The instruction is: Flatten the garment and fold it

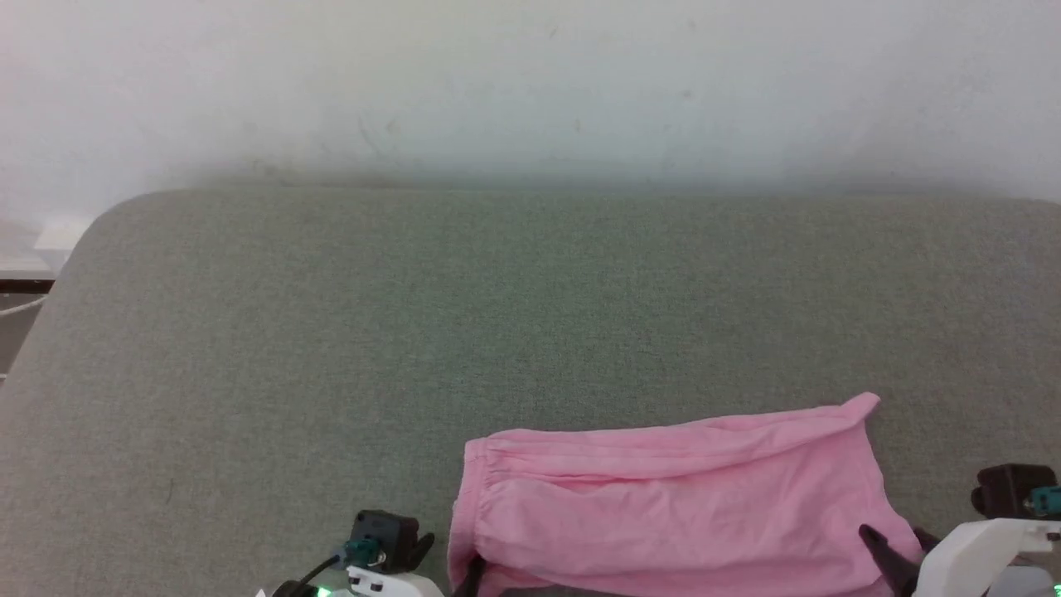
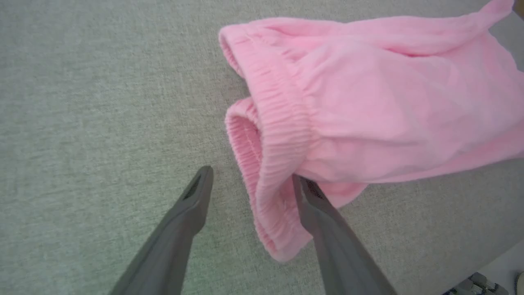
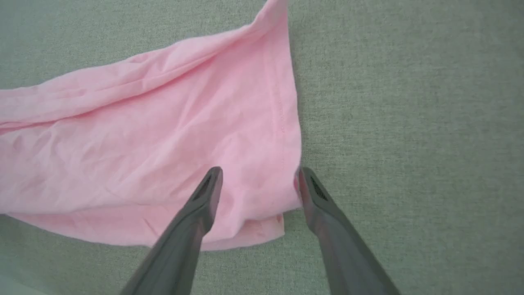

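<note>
1. Left gripper (image 2: pixel 251 174): its two fingers stand wide apart and clamp nothing. They straddle the garment's (image 1: pixel 680 506) gathered waistband (image 2: pixel 278 135), one finger on bare cloth beside it, the other with its tip under the fabric's lower fold.
2. Right gripper (image 3: pixel 260 170): likewise spread and empty, at the garment's opposite end. One finger is over the pink fabric and the other just outside the stitched hem (image 3: pixel 282 123).
3. Each gripper sits at one end, probably so the shorts can be drawn taut lengthwise. The waistband looks doubled, so one fold seems made.
4. The garment lies on the grey-green padded surface (image 1: pixel 530 315), by its near edge.
5. Beyond the garment, toward the wall (image 1: pixel 530 83), there is wide bare room. On the near side little margin remains, so fabric could slip off.
</note>
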You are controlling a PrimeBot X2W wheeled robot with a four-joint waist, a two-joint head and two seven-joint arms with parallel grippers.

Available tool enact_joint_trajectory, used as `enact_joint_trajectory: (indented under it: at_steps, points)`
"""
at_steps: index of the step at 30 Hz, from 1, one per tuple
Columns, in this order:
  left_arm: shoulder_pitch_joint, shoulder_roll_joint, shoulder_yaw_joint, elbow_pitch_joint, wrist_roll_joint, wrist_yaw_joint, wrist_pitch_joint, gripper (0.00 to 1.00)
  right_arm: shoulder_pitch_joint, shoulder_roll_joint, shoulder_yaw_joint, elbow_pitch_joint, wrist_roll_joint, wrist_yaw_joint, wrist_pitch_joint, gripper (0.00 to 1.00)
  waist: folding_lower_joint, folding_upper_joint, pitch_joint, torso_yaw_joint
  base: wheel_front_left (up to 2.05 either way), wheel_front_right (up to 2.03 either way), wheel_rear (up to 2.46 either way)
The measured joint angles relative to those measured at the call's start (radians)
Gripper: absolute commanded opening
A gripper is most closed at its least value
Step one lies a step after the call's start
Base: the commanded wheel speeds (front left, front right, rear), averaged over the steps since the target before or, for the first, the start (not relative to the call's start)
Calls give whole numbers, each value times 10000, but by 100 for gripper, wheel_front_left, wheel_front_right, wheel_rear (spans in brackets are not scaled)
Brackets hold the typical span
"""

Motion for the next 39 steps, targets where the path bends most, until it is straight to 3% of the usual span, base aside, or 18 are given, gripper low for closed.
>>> enact_joint_trajectory:
  at_steps: [4, 11, 15, 22, 27, 32, 39]
  points:
    - [35, 125, 253, -416, -42, 29, -491, 100, -16, -161, -278, -443, 19, 0, -50, 100, 0, 0, -217, 106, 0, 0, 0]
    - [414, 433, 1225, -1687, 15, 570, -2203, 100, -28, -366, -525, -1135, -121, 0, -240, 100, -1, 0, -456, 343, 0, 0, 0]
    - [384, 460, 1745, -1921, 731, 959, -3779, 100, -8, -380, -476, -1009, -318, 0, -322, 100, -1, 0, -428, 442, 0, 0, 0]
    - [337, -4, 2711, -3112, 3070, 1498, -4067, 100, 4, -236, -671, -54, -658, 0, -265, 100, -1, 0, -195, 567, 0, 0, 0]
    - [615, -500, 3254, -3405, 3889, 1511, -4067, 100, -52, 144, -790, 608, -577, 0, -98, 100, 0, 0, 7, 687, 0, 0, 0]
    - [653, -802, 3620, -3459, 4194, 1231, -4067, 100, -215, 303, -545, 1151, -176, 0, 257, 100, 0, 0, 193, 844, 0, 0, 0]
    - [653, -1095, 4094, -3511, 4380, 796, -4067, 100, -386, -17, -71, 1480, 105, -17, 378, 100, -2, 0, 435, 1095, 0, 0, 0]
